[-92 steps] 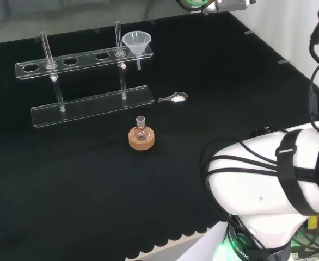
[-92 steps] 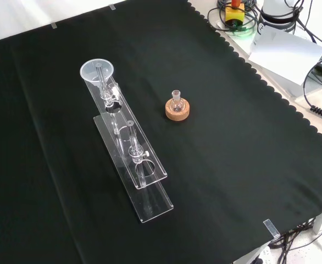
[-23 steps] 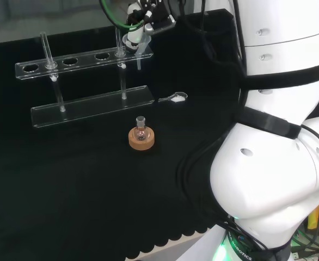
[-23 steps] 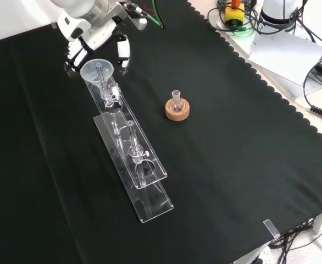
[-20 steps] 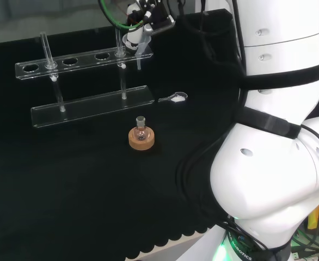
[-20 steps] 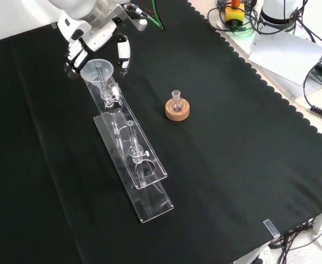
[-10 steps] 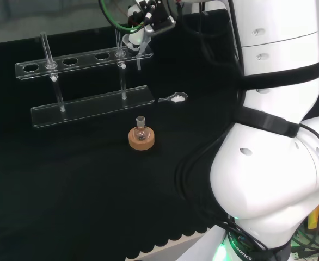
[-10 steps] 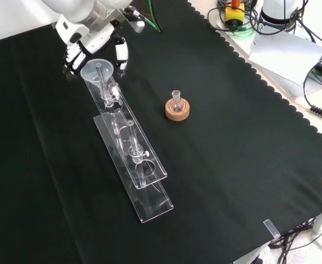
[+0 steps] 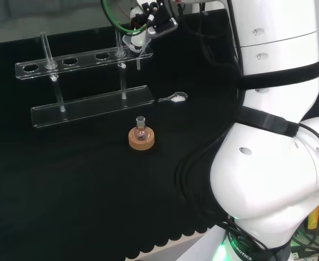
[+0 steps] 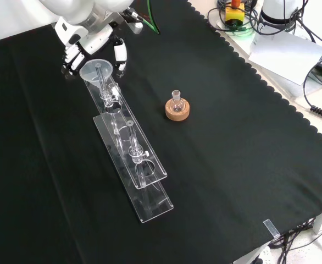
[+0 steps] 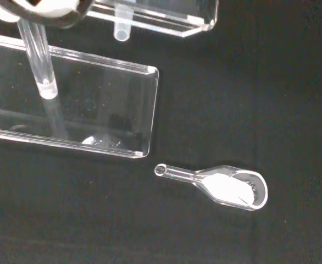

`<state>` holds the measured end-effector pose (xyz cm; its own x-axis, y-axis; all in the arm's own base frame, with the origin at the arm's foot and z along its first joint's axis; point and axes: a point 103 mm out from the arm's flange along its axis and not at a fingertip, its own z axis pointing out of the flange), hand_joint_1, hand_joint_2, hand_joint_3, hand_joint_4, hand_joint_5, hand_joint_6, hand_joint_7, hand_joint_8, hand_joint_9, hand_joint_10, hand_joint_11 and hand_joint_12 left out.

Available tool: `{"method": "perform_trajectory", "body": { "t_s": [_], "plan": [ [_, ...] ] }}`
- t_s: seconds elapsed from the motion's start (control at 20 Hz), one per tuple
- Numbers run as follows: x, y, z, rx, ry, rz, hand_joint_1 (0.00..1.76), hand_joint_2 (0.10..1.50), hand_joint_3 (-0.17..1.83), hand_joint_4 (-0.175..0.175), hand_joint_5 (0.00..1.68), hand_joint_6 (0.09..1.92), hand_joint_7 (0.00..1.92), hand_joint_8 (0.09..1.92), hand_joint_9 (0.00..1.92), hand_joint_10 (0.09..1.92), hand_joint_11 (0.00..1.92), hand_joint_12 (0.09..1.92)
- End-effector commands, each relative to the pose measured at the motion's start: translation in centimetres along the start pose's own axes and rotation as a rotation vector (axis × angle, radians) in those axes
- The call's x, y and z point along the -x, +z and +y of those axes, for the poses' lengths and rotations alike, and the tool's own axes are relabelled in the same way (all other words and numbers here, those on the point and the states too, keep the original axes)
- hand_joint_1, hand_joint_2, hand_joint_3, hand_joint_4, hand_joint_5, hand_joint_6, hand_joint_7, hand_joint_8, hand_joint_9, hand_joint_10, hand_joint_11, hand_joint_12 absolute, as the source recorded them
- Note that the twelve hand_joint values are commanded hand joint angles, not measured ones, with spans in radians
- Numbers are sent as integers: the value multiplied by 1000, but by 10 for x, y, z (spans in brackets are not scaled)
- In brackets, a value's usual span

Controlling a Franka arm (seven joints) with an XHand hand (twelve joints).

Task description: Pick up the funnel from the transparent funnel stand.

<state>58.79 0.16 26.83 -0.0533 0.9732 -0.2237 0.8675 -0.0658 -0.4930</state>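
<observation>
We see the hand (image 10: 89, 34) with fingers apart either side of the funnel (image 10: 96, 70), which sits in the clear stand (image 10: 144, 170)

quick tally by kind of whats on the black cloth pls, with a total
funnel: 1
transparent funnel stand: 1
small flask: 1
cork ring: 1
clear scoop with white powder: 1
total: 5
The robot hand is at the funnel, fingers either side of it.
</observation>
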Motion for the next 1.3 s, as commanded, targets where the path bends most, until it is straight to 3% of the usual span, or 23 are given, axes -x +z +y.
{"method": "perform_trajectory", "body": {
  "t_s": [0.05,0.4,0.65,0.8,0.9,1.05,1.3],
  "plan": [
    [1,2,2,-4,-7,-10,809,625,544,-99,212,87,2,672,371,741,325,1398],
    [-1,0,2,8,-18,-18,822,619,582,-98,256,87,105,706,609,640,381,1356],
    [-2,-4,-1,35,-9,-50,833,619,597,-95,307,87,324,701,760,595,411,1337],
    [-2,-6,-2,55,10,-85,852,630,599,-67,535,103,528,709,847,579,465,1304],
    [-1,-10,-6,109,31,-109,873,647,590,-37,757,320,643,702,921,549,519,1279],
    [3,-23,-15,156,45,-124,910,667,594,-22,869,577,736,716,1014,528,619,1227],
    [11,-51,-41,187,56,-123,935,677,606,-20,909,662,771,735,1064,527,681,1193]
  ]
}}
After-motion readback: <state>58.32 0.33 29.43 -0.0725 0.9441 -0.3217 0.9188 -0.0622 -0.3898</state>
